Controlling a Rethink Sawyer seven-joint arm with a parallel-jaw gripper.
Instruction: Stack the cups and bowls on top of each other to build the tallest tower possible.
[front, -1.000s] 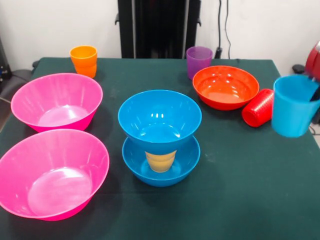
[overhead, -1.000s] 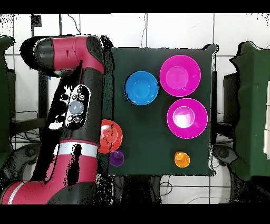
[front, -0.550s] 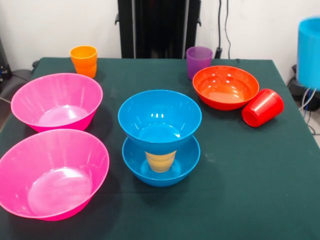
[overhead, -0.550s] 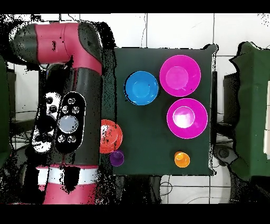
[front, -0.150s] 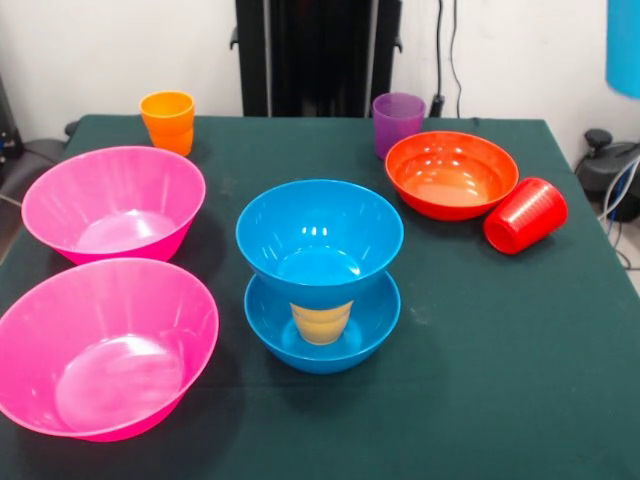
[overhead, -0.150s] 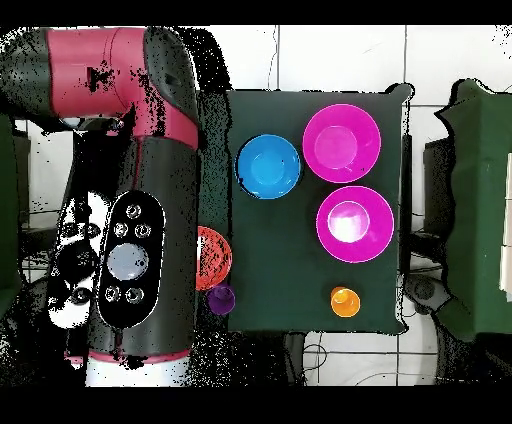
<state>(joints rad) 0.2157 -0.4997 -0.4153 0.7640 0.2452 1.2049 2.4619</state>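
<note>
The tower stands mid-table: a blue bowl (front, -0.150s: 320, 235) rests on an upright yellow cup (front, -0.150s: 322, 322) inside a second blue bowl (front, -0.150s: 322, 340); from overhead only the top blue bowl (overhead, -0.150s: 268, 166) shows. A light blue cup (front, -0.150s: 624, 45) hangs in the air at the front view's top right edge, well above the table. My gripper holding it is out of the picture there and hidden under my arm (overhead, -0.150s: 150, 180) in the overhead view. Two pink bowls (front, -0.150s: 113, 203) (front, -0.150s: 105, 345) sit at the left. The red cup (front, -0.150s: 525, 214) lies on its side.
An orange-red bowl (front, -0.150s: 451, 174) sits next to the red cup, with a purple cup (front, -0.150s: 398, 123) behind it. An orange cup (front, -0.150s: 168, 121) stands at the far left corner. From overhead, my arm covers the table's left edge and part of the orange-red bowl (overhead, -0.150s: 215, 257).
The light blue cup rose from lower in the air at the right edge to the top right corner, mostly out of the picture. My arm rose with it.
</note>
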